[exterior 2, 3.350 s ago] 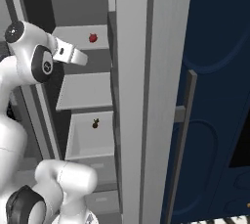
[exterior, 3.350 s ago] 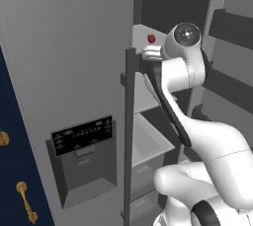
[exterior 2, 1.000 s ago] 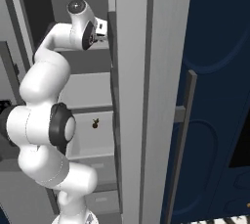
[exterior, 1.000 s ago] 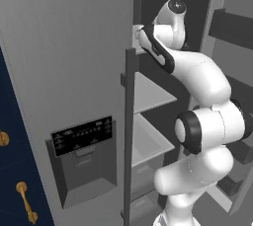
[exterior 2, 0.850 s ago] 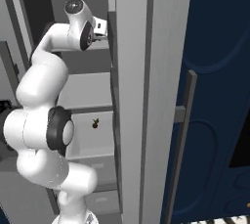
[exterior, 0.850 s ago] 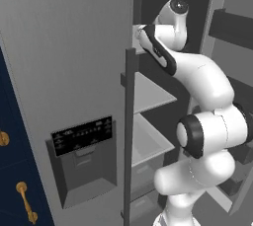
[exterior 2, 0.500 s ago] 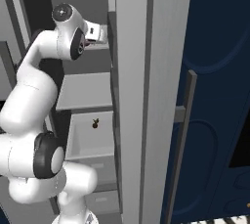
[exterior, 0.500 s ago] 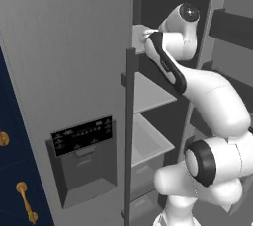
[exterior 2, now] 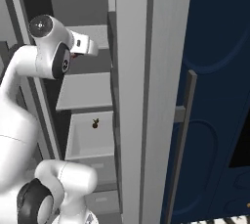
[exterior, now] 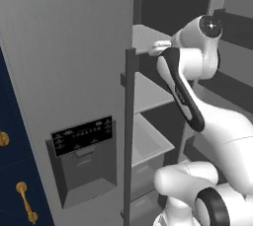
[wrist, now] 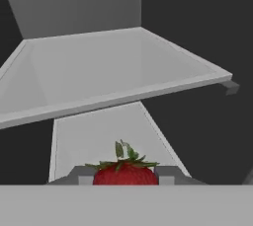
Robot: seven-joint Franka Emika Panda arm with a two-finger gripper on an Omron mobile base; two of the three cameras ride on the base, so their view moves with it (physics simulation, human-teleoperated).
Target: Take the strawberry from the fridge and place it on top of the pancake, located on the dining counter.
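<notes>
Strawberry pinched in the gripper inside the open fridge

The gripper (wrist: 125, 174) is clamped on the strawberry (wrist: 125, 172), a small red berry with green leaves on top, its two fingertips (wrist: 82, 175) pressing either side. It hangs above a lower shelf (wrist: 99, 136), before the front edge of the fridge's (exterior: 64, 62) upper shelf (wrist: 113, 72).

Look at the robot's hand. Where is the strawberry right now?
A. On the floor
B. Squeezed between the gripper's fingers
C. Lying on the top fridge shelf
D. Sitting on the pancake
B: in the hand view the strawberry sits pinched between the two fingertips of the gripper, off the shelf.
</notes>
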